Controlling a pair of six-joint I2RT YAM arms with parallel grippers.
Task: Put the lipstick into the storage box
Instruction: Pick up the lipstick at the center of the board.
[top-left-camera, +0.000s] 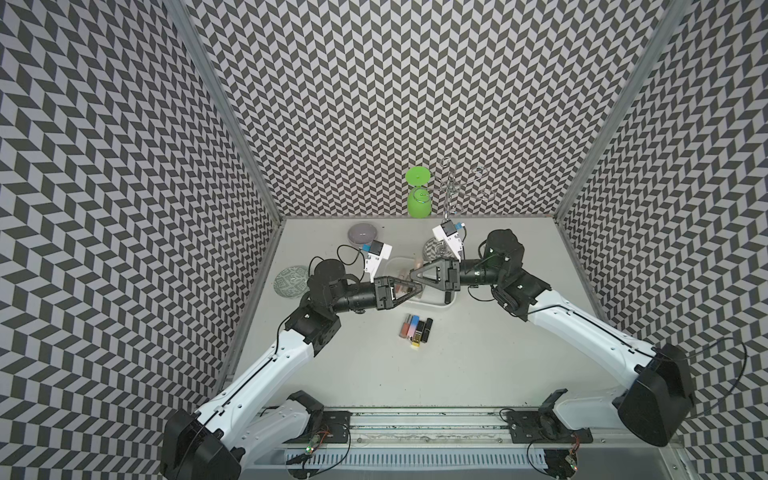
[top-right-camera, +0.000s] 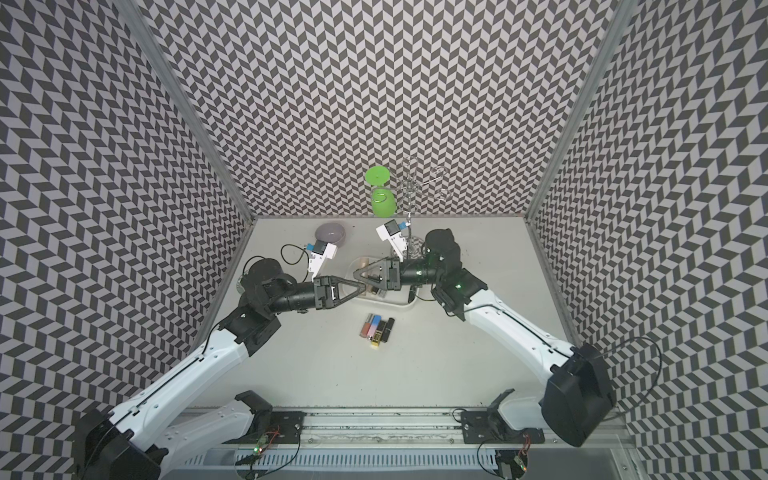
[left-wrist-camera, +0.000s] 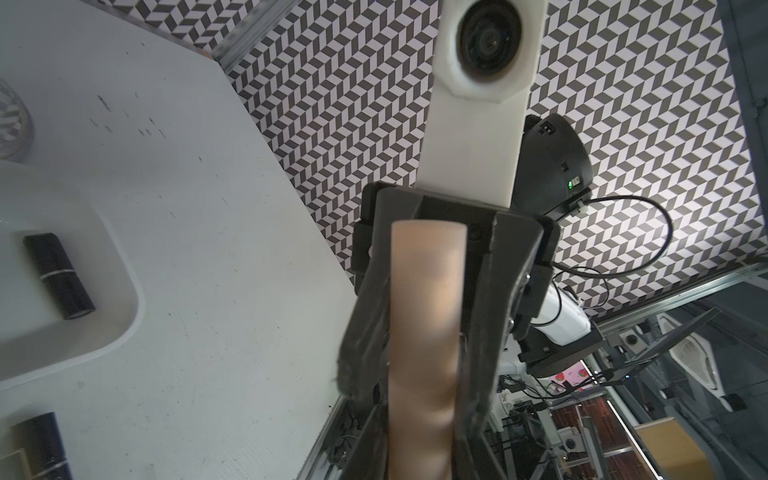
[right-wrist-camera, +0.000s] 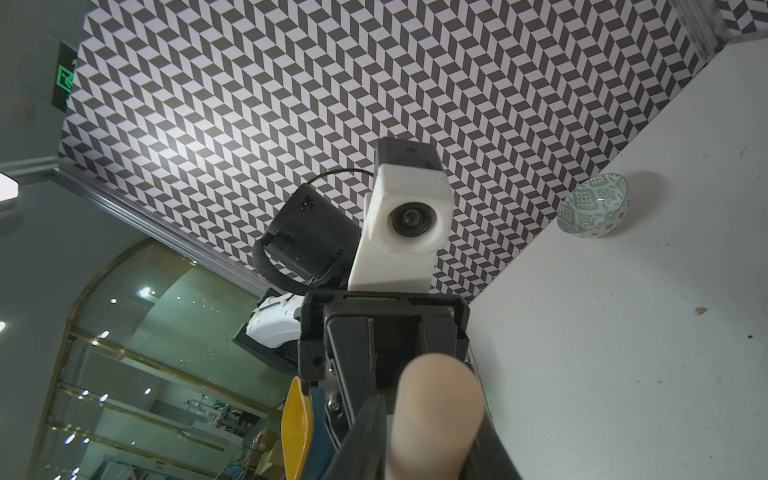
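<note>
Both grippers meet tip to tip above the white storage box (top-left-camera: 436, 305) (top-right-camera: 399, 303) (left-wrist-camera: 129, 299). A peach lipstick (top-left-camera: 401, 286) (left-wrist-camera: 428, 291) (right-wrist-camera: 436, 399) spans between them. My left gripper (top-left-camera: 417, 287) (top-right-camera: 363, 286) (left-wrist-camera: 419, 415) is shut on one end. My right gripper (top-left-camera: 412, 274) (top-right-camera: 355, 274) (right-wrist-camera: 432, 436) is closing on the other end, its fingers on both sides. Inside the box lie a black lipstick (left-wrist-camera: 58, 276) and a beige one (top-right-camera: 365, 262). Several more lipsticks (top-left-camera: 417, 328) (top-right-camera: 377, 328) lie in a row on the table in front of the box.
A grey bowl (top-left-camera: 362, 233) stands behind the left wrist and a green-patterned bowl (top-left-camera: 291, 282) (right-wrist-camera: 594, 205) near the left wall. At the back are a green cup (top-left-camera: 417, 199), a wire rack (top-left-camera: 457, 187) and a glass (top-left-camera: 434, 249).
</note>
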